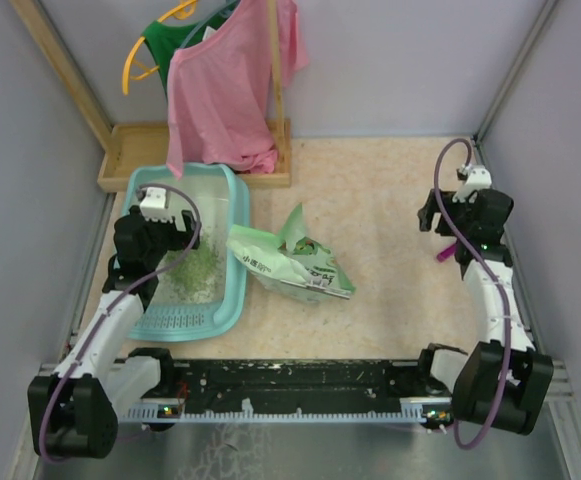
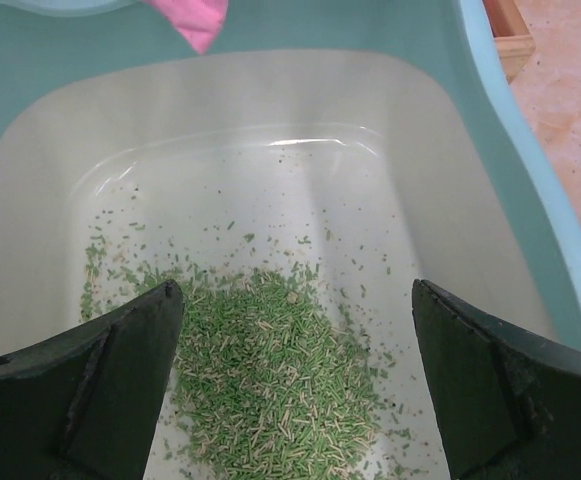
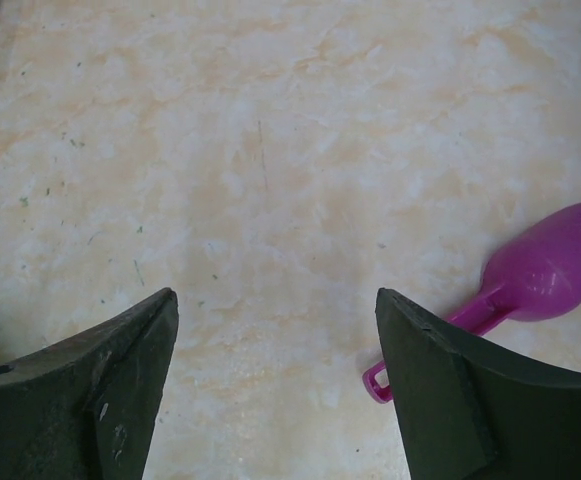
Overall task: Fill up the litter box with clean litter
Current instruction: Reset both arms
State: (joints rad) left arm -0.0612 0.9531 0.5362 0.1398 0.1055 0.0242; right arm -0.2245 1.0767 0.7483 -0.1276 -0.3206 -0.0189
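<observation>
single litter grains point(image 2: 270, 385), wrist views only

L gripper point(image 2: 295, 290) over litter box point(image 2: 510, 150), jaws wide, nothing btwn; box walls in view on both sides. Pink shirt point(image 1: 225, 90) overhangs box far end, wooden tray point(image 1: 120, 160) behind. Bag point(image 1: 290, 262) just R of box, blocks mid-table. R gripper point(image 3: 275, 295) over bare tabletop point(image 3: 270, 150); scoop point(image 3: 540, 275) beside its R finger.
</observation>
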